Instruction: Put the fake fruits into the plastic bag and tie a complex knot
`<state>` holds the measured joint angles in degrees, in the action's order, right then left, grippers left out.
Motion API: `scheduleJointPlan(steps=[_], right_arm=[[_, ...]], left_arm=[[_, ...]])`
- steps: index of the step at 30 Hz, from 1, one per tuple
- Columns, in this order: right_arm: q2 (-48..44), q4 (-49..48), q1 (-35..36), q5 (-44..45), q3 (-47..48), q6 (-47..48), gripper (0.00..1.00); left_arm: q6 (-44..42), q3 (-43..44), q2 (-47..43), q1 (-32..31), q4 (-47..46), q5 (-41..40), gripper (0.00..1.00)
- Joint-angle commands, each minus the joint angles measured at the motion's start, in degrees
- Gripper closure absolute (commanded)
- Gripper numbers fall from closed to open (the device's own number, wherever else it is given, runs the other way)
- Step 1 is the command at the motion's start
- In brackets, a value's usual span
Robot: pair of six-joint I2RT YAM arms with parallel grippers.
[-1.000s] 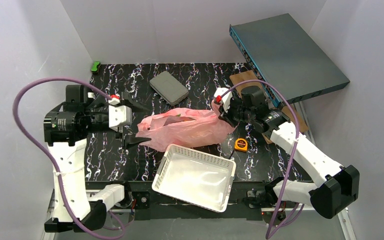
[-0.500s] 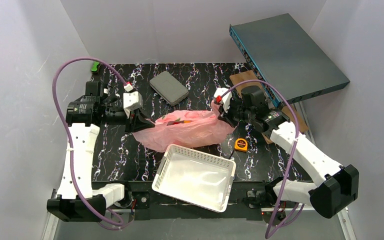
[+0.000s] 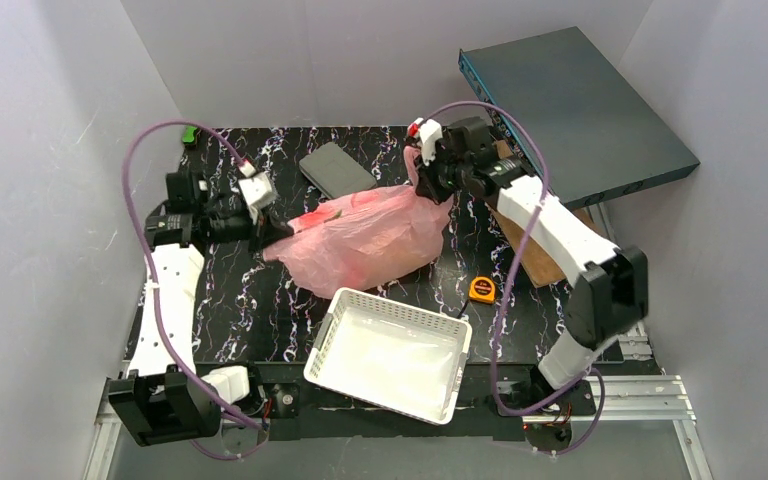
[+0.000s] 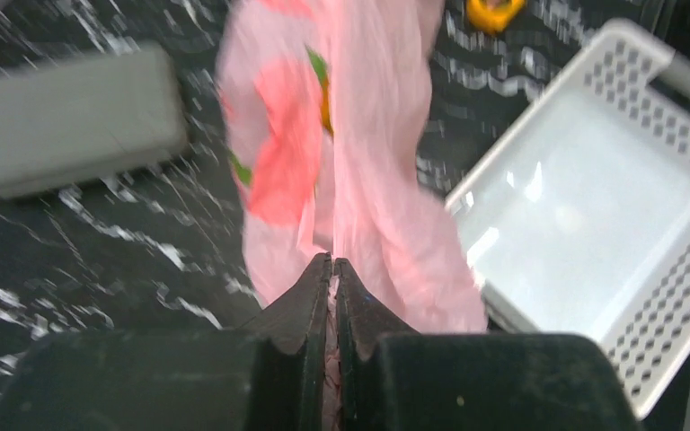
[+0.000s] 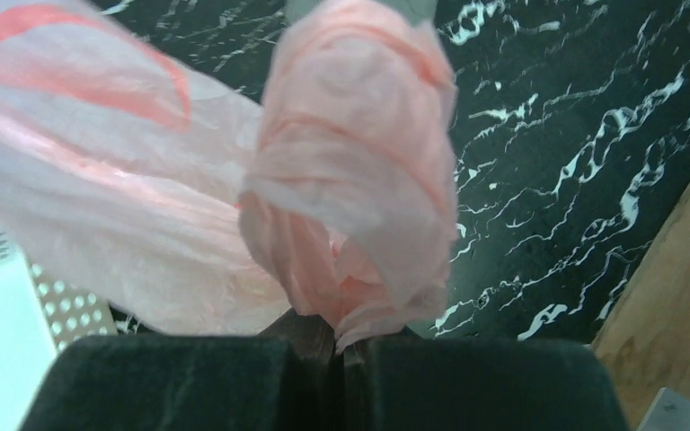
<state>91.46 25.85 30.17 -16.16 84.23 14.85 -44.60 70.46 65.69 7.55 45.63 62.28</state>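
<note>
The pink plastic bag (image 3: 370,235) lies mid-table, stretched between both grippers. My left gripper (image 3: 278,229) is shut on its left end; in the left wrist view pink film is pinched between the closed fingertips (image 4: 316,278). My right gripper (image 3: 423,181) is shut on a bunched right handle (image 5: 359,162), held toward the back. The fake fruits show in the bag's opening as green and yellow-orange bits (image 4: 325,101). A knot is not in view.
A white lattice basket (image 3: 332,330) sits at the near edge, close to the bag. A grey case (image 3: 330,168) lies behind the bag. A small yellow-orange tape measure (image 3: 480,290) is right of the basket. A dark panel (image 3: 580,100) and a wooden board (image 3: 540,255) stand back right.
My left gripper moved down to the bag's left end and shut on it. My right arm carried its held handle toward the back.
</note>
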Motion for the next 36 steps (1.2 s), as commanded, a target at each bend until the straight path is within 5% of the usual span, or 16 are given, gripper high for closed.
scheduleJointPlan(steps=[1,12,24,36], right_arm=[[9.7,5.4,-0.9,3.6,7.1,-5.6,0.99],[24.8,5.5,-1.1,7.8,12.0,1.7,0.99],[27.9,4.5,-1.8,6.1,10.5,2.5,0.99],[10.9,8.1,-2.4,-11.3,10.3,5.6,0.99]], left_arm=[[-21.6,-9.9,0.9,0.2,8.0,-7.9,1.0],[-25.8,-19.0,13.4,-1.9,-0.6,-20.8,1.0],[-24.8,-20.6,22.2,-2.5,-5.7,-29.5,1.0],[-14.0,1.6,13.5,-2.5,14.8,-13.4,1.0]])
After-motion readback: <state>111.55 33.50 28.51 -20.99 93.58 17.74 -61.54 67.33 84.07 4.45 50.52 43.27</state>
